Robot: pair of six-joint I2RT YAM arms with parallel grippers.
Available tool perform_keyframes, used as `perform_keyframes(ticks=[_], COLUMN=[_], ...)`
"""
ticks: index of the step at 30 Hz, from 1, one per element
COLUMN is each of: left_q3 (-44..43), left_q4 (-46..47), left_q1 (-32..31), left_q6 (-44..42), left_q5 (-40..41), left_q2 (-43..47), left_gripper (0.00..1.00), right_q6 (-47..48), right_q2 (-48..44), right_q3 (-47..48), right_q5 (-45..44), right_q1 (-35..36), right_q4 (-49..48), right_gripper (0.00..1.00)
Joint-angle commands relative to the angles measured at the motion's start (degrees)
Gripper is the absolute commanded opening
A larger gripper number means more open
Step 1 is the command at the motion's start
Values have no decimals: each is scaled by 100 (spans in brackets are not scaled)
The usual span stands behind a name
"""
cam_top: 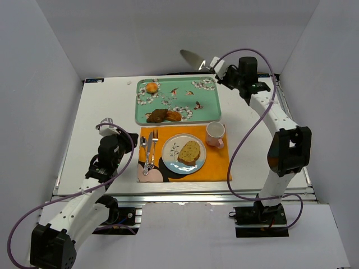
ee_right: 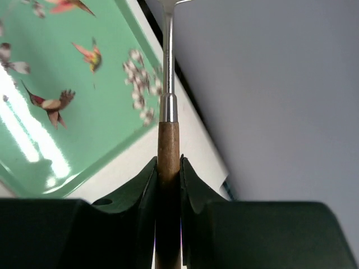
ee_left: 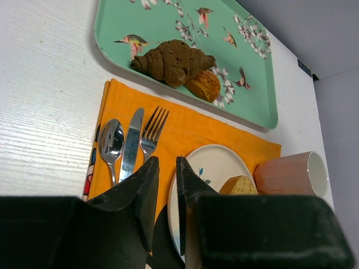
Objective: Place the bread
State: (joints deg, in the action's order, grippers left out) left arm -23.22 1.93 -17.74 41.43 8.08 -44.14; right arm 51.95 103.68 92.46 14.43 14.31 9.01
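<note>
Nearest the lens: left gripper (ee_left: 166, 162), jaws ajar by a narrow slot, nothing between them and nothing touched. Poised toward the left edge of the table (cam_top: 106, 101), just beside the cutlery (cam_top: 148, 151), aimed across the orange placemat (cam_top: 216, 165). Judged a standby pose, well off the setting so as not to disturb it.

Right gripper (ee_right: 168, 162): clamped on the wooden handle of a server (ee_right: 168, 143), a finger pressed to each side, metal shaft running straight out ahead. Held aloft beyond the far right corner of the green tray (cam_top: 207, 106), near the far edge. Blade bare in the overhead view, no food on it. Judged high and clear on purpose, out of reach of anything plated.

Bread (cam_top: 189, 152): lying flat, cut face up, on the plate (cam_top: 168, 147), right of the plate's middle and wholly inside the rim. Plate centred on the placemat toward the near edge; pink mug (cam_top: 215, 133) at the placemat's far right corner, just beside the plate, contact not determinable.

On the tray: small bun (cam_top: 151, 87) in the far left corner, dark pastries (cam_top: 164, 115) at the near rim.

Assessment: placement apparently complete.
</note>
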Motion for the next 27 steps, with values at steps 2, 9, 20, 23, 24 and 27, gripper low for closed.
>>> perform_keyframes(ticks=[2, 9, 20, 23, 24, 27], left_q3=[106, 238, 483, 453, 444, 411], left_q4=[280, 463, 602, 530, 514, 445], left_q1=[16, 8, 16, 16, 16, 16], left_q6=[23, 48, 164, 131, 129, 96], left_q5=[-95, -182, -289, -274, -272, -239], left_q2=[160, 188, 378, 428, 433, 474], left_gripper=[30, 30, 30, 30, 30, 30], right_q6=[-2454, -3206, -3351, -3444, -3452, -3503], right_q2=[-369, -1323, -2039, -1734, -1588, -1363], right_q3=[-788, -2548, -4023, -3967, -3916, -3787], right_q5=[-1450, -1600, -1645, -1654, -1648, -1574], right_q1=[-417, -1328, -1756, -1756, -1762, -1765], right_q4=[1105, 1061, 838, 855, 870, 910], right_gripper=[0, 0, 4, 13, 16, 25])
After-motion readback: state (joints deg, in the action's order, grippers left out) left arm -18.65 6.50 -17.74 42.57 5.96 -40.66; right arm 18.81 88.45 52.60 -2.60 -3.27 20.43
